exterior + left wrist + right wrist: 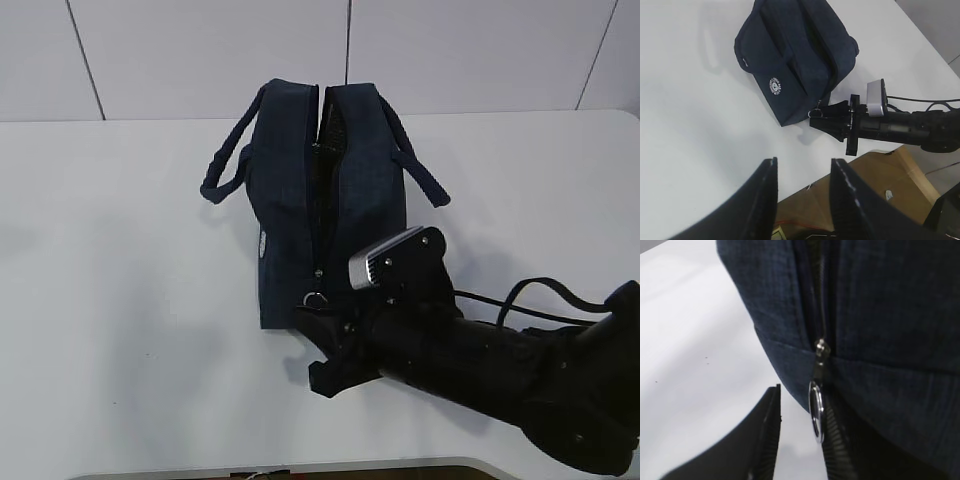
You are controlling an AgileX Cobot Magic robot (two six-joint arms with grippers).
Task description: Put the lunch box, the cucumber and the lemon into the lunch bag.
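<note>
Right wrist view showed the right tool [796,432] down at the near end of the lunch bag [875,315]. Its two dark fingers [762,440] stood a little apart, with the silver ring pull [815,411] hanging between them, close against the right-hand finger. I could not tell if they were pinching the ring or just sitting around it. The zipper ran up the middle of the dark blue cloth above the ring. From the exterior view, the lunch bag [325,190] sat on the white tabletop [120,300], near the middle, with a loop handle [228,160] flopped out on each side. The zipper on top was partly open toward the far end, and it looked dark inside. The right arm [500,365] came in low from the right side and reached the bag's near end, where the ring pull [315,300] hung. In the left wrist view, the left tool [802,192] hung up above the tabletop's edge, well apart from the bag, its fingers spread with nothing between them. A round white logo [775,85] showed on the bag's side.
</note>
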